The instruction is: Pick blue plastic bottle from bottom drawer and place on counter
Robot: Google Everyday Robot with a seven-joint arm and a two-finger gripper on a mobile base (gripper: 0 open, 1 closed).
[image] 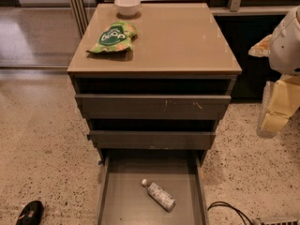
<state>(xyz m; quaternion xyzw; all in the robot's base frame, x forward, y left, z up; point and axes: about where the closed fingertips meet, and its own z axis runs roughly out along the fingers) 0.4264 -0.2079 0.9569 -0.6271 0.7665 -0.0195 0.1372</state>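
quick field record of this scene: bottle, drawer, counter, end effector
bottle: lying on its side on the drawer floor, cap toward the back left
bottom drawer: pulled open, only the bottle inside
counter: green snack bag and white bowl at back left
end effector: right of the cabinet, level with the upper drawers, well apart from the bottle

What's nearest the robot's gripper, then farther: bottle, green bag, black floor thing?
From the gripper at the right edge:
1. blue plastic bottle, in the bottom drawer
2. green bag, on the counter, left side
3. black thing, floor, far left
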